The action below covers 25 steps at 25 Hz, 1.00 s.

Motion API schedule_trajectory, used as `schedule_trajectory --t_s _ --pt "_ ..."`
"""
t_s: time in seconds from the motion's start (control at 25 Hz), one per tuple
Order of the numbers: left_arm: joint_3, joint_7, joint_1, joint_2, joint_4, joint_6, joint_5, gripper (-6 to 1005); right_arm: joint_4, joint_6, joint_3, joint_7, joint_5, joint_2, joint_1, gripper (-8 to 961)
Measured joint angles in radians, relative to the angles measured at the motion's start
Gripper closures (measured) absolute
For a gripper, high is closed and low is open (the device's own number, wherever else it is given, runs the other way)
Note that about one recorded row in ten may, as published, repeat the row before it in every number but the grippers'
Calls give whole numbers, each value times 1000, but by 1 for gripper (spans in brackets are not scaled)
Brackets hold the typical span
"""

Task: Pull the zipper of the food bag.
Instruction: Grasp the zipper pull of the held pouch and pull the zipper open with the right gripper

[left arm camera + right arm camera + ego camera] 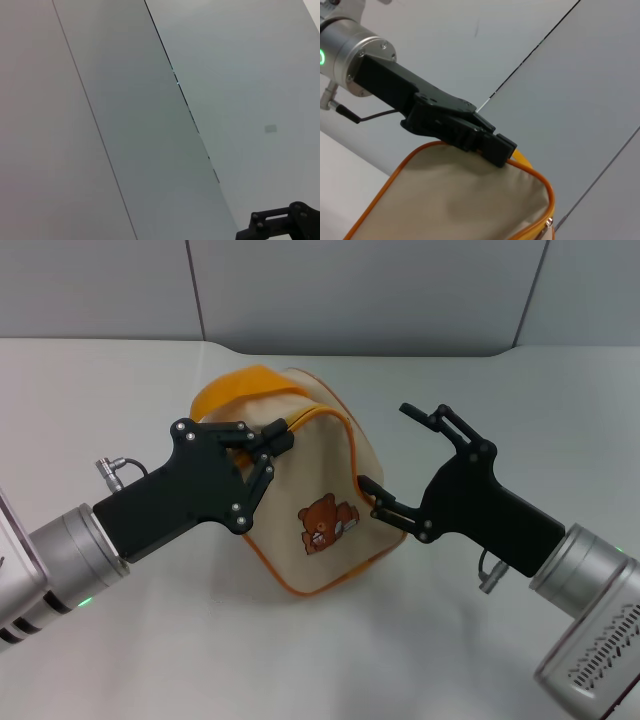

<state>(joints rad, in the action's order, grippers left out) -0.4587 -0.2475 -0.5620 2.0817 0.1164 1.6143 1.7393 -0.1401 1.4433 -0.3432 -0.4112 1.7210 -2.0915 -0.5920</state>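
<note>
The beige food bag [320, 480] with orange piping and a brown bear patch [322, 525] stands mid-table. My left gripper [277, 440] is shut on the bag's upper front edge, at the orange zipper band [335, 415]; the right wrist view shows it clamped there [495, 147]. My right gripper [386, 448] is open beside the bag's right side, its lower finger [378, 494] at the orange band. A small silvery piece on the band, probably the zipper pull [549, 222], shows in the right wrist view. The orange strap handle [235, 385] arches behind.
The white table [120, 390] runs all around the bag, with a grey panelled wall [350, 290] behind it. The left wrist view shows only wall panels [150, 125] and a black gripper part [282, 225] at its edge.
</note>
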Motion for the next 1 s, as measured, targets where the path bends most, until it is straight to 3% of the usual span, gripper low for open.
schedule_trajectory --t_s 0.32,0.6,1.0 --pt "0 1 0 0 -1 1 0 963 0 -4 11 1 -6 -1 -3 110" --pt "-2 2 1 0 -2 4 1 964 -6 -24 80 -2 -7 -1 -7 120" --pt "-1 5 0 0 -1 3 0 965 -40 -56 70 -7 26 -1 -35 140"
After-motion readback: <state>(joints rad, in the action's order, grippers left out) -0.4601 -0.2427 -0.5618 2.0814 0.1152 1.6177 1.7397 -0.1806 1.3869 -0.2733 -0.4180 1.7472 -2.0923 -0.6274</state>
